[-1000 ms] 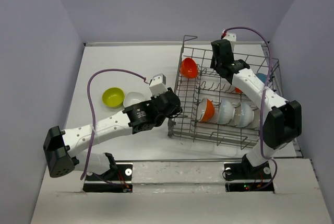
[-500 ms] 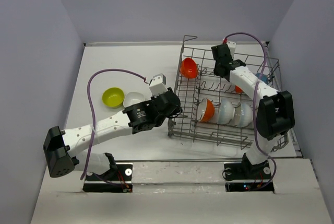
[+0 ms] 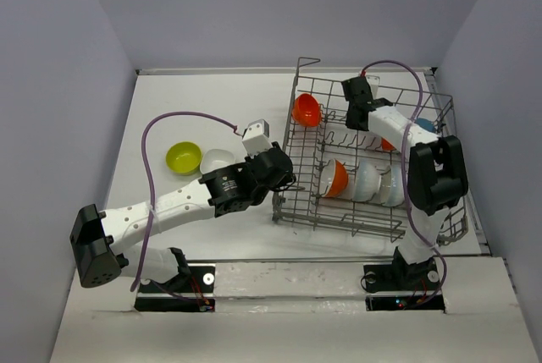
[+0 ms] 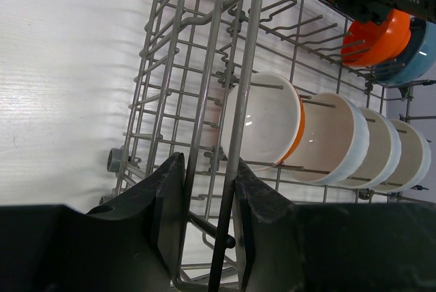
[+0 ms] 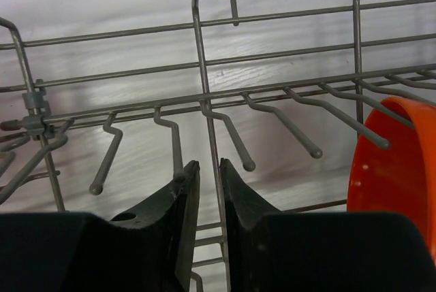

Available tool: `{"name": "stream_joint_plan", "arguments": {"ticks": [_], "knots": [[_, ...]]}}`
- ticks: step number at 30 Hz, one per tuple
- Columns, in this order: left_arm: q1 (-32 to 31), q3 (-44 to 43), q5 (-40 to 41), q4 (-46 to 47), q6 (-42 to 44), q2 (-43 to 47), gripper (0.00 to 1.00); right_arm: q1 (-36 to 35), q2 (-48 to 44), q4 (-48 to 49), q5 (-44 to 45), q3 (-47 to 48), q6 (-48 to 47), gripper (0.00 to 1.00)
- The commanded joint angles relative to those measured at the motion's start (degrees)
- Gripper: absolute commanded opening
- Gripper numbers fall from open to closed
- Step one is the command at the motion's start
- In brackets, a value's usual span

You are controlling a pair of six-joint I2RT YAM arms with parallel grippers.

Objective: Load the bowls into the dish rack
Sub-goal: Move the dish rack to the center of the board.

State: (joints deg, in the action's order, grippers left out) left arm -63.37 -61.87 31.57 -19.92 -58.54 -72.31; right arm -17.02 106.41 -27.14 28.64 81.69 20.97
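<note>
The grey wire dish rack (image 3: pixel 364 221) stands right of centre. It holds an orange bowl (image 3: pixel 306 110) at its far left, a front row of an orange bowl (image 3: pixel 334 178) and three white bowls (image 3: pixel 366 182), and a blue bowl (image 3: pixel 426 125) at the right. A yellow-green bowl (image 3: pixel 183 157) and a white bowl (image 3: pixel 217 161) sit on the table to the left. My left gripper (image 4: pixel 209 164) is shut on the rack's left rim wires (image 4: pixel 204 67). My right gripper (image 5: pixel 208 164) hovers over the rack's back tines. Its jaws stand a narrow gap apart and hold nothing. An orange bowl (image 5: pixel 395 169) is beside it.
White walls close off the table at the back and both sides. The rack's raised corner handle (image 3: pixel 306 63) stands up at its far left. The left arm's purple cable (image 3: pixel 169 122) arcs over the table near the two loose bowls.
The right arm has moved down over the rack, and its jaws have narrowed. The left arm and the bowls have not moved.
</note>
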Motion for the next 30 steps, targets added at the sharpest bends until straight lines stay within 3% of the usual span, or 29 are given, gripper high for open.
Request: {"name": "stream_joint_plan", "arguments": {"ticks": [1, 5, 15, 19, 23, 30], "knots": [[-0.8, -2.1, 1.2, 12.1, -4.7, 3.5, 0.22, 1.4, 0.9, -0.5, -2.1, 3.5, 0.7, 0.24], [-0.8, -1.6, 1.8, 12.1, -4.7, 4.0, 0.20, 1.4, -2.2, -0.2, -7.8, 3.5, 0.9, 0.22], [-0.8, -1.7, 1.2, 12.5, -4.7, 3.0, 0.15, 1.9, -10.9, -1.0, -2.4, 6.1, 0.1, 0.24], [-0.9, -1.6, 1.2, 12.7, -4.7, 3.1, 0.14, 6.1, -9.9, -1.3, 2.6, 7.1, 0.2, 0.26], [-0.9, -1.5, 1.2, 12.8, -4.4, 3.1, 0.14, 11.5, -7.6, -1.0, -0.3, 7.7, 2.1, 0.26], [-0.7, -1.6, 1.3, 12.6, -3.9, 3.4, 0.14, 14.5, -2.1, -1.2, -1.8, 12.1, 2.7, 0.26]]}}
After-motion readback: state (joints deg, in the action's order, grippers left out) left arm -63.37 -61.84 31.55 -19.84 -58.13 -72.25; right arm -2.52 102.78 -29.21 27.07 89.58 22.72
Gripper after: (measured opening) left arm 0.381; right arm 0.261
